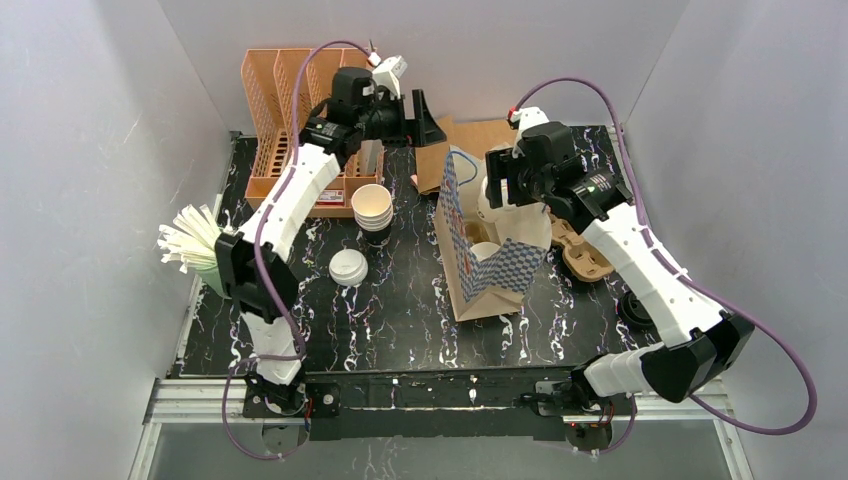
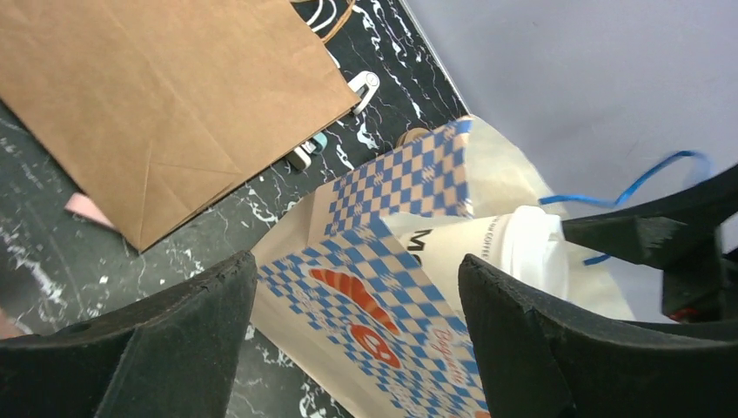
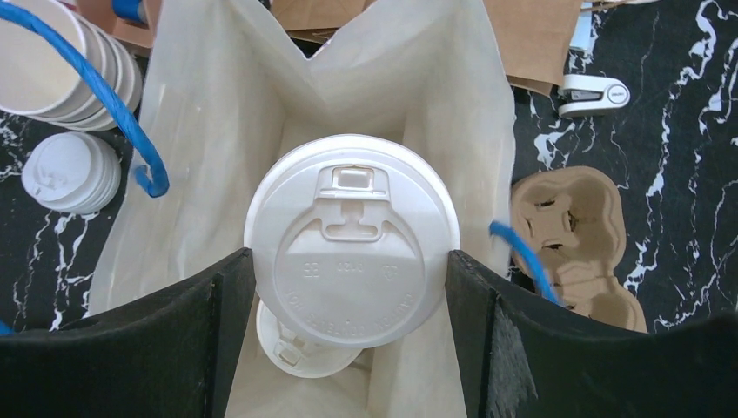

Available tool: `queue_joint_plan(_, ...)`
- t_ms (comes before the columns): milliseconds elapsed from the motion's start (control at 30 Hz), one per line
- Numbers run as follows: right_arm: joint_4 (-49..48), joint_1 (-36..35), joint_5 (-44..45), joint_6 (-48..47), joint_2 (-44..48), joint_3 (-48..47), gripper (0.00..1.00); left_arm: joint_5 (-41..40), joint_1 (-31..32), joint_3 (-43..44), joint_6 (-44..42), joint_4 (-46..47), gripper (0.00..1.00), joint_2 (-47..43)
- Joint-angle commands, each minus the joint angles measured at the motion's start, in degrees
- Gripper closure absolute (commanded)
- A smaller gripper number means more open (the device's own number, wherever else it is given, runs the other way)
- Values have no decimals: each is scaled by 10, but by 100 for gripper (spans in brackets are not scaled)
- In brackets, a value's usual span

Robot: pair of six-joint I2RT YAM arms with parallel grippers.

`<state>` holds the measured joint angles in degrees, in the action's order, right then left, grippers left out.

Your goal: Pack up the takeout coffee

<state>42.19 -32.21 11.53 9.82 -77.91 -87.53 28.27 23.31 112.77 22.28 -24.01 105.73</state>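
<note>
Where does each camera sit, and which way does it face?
Top external: above and behind, looking down on the table; the left arm and right arm show.
Left wrist: near the table's back, facing the checkered bag; the open left gripper frames it.
Right wrist: straight down into that bag; the right gripper grips a lidded cup.
Shared: both wrist views show that cup and bag.

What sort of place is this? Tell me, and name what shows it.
Likely a mock café packing station inside a robot test booth: stacked paper cups, a checkered bakery bag, a pulp cup tray, plus two robot arms working a white-walled table.
</note>
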Motion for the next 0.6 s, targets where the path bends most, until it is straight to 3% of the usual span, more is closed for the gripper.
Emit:
queue_joint_plan(0, -37, 4, 52, 40, 29, 20, 76, 80, -2, -26, -9, 161, 14, 6)
queue_joint_plan(233, -100, 5, 52, 28, 4, 19, 76, 75, 3, -11, 10, 287, 14, 60)
queue_joint_plan(367, -173, 7, 56, 7, -18, 13, 76, 128, 9, 20, 46, 338, 16, 107)
queue_joint_plan(567, -211, 10, 68, 5, -42, 2, 77, 161, 26, -19, 88, 386, 18, 122)
